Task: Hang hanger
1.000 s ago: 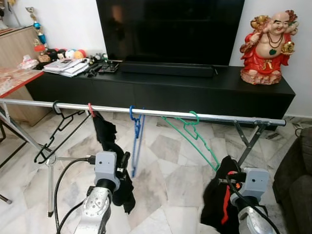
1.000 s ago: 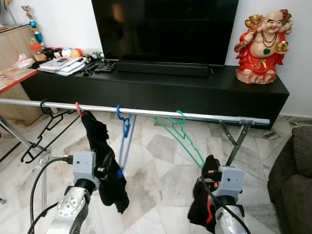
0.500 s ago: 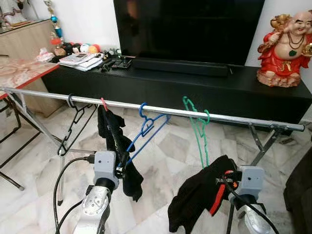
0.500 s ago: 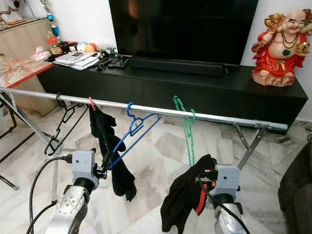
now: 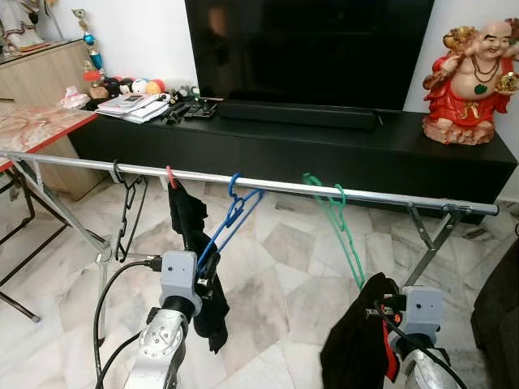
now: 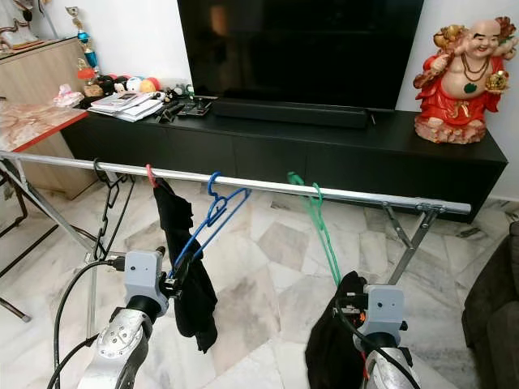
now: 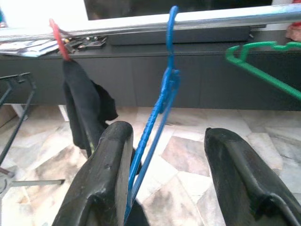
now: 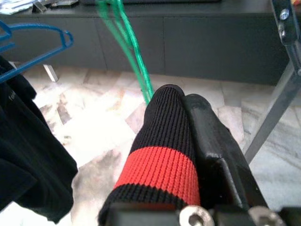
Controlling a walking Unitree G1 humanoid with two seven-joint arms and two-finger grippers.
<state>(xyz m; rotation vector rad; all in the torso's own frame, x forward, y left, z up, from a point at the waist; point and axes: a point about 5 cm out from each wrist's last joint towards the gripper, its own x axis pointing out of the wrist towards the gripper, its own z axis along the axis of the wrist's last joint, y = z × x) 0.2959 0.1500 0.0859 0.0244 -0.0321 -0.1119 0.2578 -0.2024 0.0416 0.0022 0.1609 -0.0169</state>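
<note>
A metal rail (image 5: 276, 186) crosses in front of me, carrying a black hanger (image 5: 126, 212), a red hanger with a black garment (image 5: 193, 231), a blue hanger (image 5: 233, 212) and a green hanger (image 5: 342, 231). My left gripper (image 7: 164, 136) is open below the rail. The blue hanger's (image 7: 162, 101) lower part passes between its fingers (image 7: 110, 160), close to one of them. My right gripper (image 8: 186, 101) is low on the right, shut on a black garment with a red stripe (image 8: 162, 146). The green hanger (image 8: 129, 52) slants from the rail down to that garment (image 5: 357, 340).
Behind the rail stand a long black TV console (image 5: 324, 150), a dark TV (image 5: 308, 49) and a red figurine (image 5: 470, 81). A red-edged table (image 5: 32, 130) is at the left, a dark sofa (image 5: 499, 324) at the right. The rack's legs (image 5: 430, 235) stand on marble floor.
The camera has shifted. The striped garment in my right gripper, splayed to the left half a second ago, now hangs straight down. The green and blue hangers have swung on the rail.
</note>
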